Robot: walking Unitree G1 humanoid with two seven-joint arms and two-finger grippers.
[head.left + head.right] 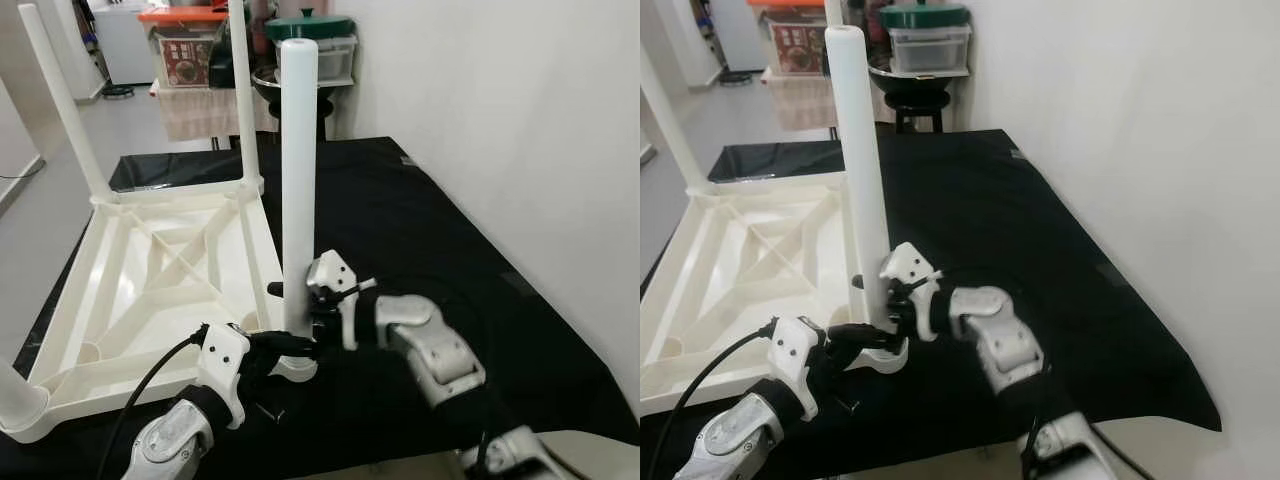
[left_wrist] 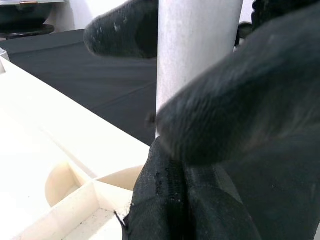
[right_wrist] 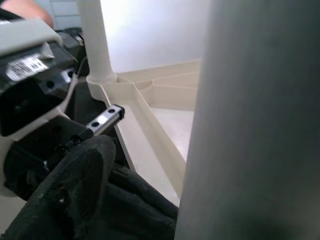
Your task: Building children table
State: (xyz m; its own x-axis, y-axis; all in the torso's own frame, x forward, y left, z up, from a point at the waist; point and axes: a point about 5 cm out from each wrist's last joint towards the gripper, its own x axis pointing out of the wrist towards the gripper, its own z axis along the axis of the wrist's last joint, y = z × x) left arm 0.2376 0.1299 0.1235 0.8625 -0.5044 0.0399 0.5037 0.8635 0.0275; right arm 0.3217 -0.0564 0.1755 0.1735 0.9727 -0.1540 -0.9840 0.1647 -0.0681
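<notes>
Across the black mat on the work table, the left eye view shows the white plastic children's tabletop lying upside down, with two legs already standing at its far corners and another at the near left corner. The fourth table leg stands upright in the near right corner socket. The left claw is shut in front of the leg just above the socket; the right claw grips it slightly higher, from the other side. Storage boxes sit on a stand in the background.

From the right eye view, the same leg rises straight, both claws low by it, the right claw above the left claw.

Seen from the left wrist, the right claw's black fingers wrap the smooth white tube, with the tabletop's ribbed underside beside it.

Through the right wrist view, the leg is blurred and close, a finger is against it, and a fitted far leg stands beyond.

I judge the leg to be a light, stiff, hollow plastic tube with a glossy, slippery skin; a firm pinch is needed or it will slide. Holding low near the socket looks right for pressing straight down, since a high hold would lever the tube sideways and could jam or strain the thin socket wall. The tabletop is light too and may skid on the mat.
</notes>
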